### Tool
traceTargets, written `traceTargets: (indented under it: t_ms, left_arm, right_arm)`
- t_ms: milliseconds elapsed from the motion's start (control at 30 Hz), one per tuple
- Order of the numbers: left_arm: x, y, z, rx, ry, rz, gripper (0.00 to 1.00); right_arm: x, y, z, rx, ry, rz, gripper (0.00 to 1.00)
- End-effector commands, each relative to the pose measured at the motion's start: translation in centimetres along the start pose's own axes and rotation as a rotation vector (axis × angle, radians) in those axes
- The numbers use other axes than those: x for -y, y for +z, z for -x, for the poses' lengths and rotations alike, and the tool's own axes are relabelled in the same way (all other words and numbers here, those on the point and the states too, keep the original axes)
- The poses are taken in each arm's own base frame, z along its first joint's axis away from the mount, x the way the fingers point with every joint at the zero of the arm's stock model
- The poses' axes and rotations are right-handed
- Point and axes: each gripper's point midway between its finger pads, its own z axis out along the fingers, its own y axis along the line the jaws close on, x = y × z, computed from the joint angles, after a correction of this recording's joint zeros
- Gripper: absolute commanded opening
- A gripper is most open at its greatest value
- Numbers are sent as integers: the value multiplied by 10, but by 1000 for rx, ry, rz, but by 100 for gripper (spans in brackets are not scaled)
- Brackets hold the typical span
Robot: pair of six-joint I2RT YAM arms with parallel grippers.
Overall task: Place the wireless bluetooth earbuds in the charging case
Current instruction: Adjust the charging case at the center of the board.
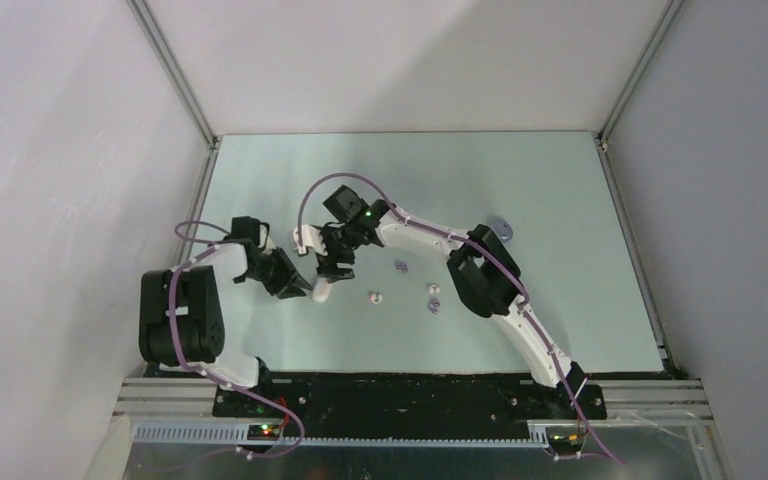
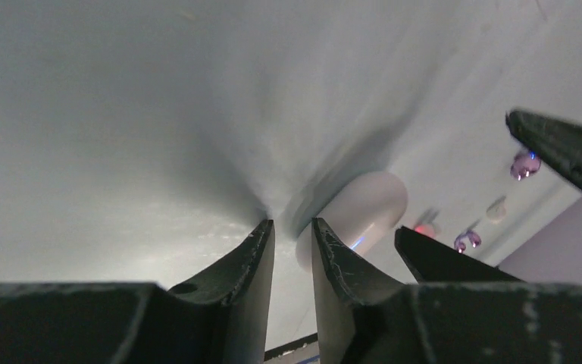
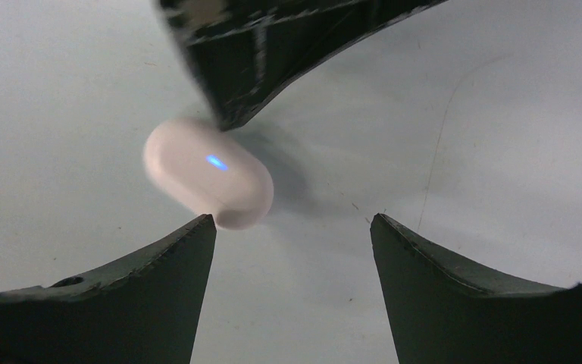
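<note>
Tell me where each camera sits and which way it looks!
Top external: high behind the arms, looking down on the pale green table; both arms, left gripper and right gripper show.
Left wrist: on the left arm, looking low across the table past its own partly open fingers.
Right wrist: on the right arm, looking down between its own open fingers.
Shared: both wrist views see the white pebble-shaped plastic case.

A pale mint bench (image 1: 520,180) fills the enclosure, walled by plain white panels (image 1: 60,150) at the back and both sides — slim aluminium posts (image 1: 174,68) run up the rear corners, and a black plate (image 1: 400,392) spans the bench's near edge.
</note>
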Motion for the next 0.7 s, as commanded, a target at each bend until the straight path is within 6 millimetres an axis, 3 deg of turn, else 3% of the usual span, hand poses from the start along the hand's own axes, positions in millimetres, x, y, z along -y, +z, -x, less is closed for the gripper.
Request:
traceTargets:
  t_ms: [0,100,167,200,233,267,300,333,467,567,667]
  left_arm:
    - [16,15,-37,-85,98,-41,30]
    - [42,22,-46,-133,213,-81,30]
    - [60,28,-58,-182,300,-97,32]
    - [70,28,-55,-177,328,-108,33]
    - [69,28,-59,-197,337,-88,33]
    - [74,26,-55,-185,350,-87,34]
    - [70,21,-52,-173,349,-61,36]
    - [70,18,-49,-163,364,-54,38]
    - [56,-5,-44,-145,359,-4,44]
    - [46,-24,-41,-127,346,31,49]
    - [42,-38,-31,-76,334,41,57]
  right_arm:
    - [15,-10,2,-22,104,-84,80]
    - [28,-45,-4,-61,206,-156,81]
    - [32,-71,-11,-67,303,-190,81]
    - [28,-77,-18,-77,335,-188,81]
    - [32,-96,-16,-64,367,-214,81]
    - [25,-99,-25,-77,395,-207,81]
    - [26,-114,-20,-65,398,-229,81]
    - [16,-114,-30,-82,417,-213,81]
    - [-12,-118,-29,-72,429,-168,79]
    - [-27,-102,-23,-55,435,-126,76]
    - [-28,-82,-19,-51,408,-135,76]
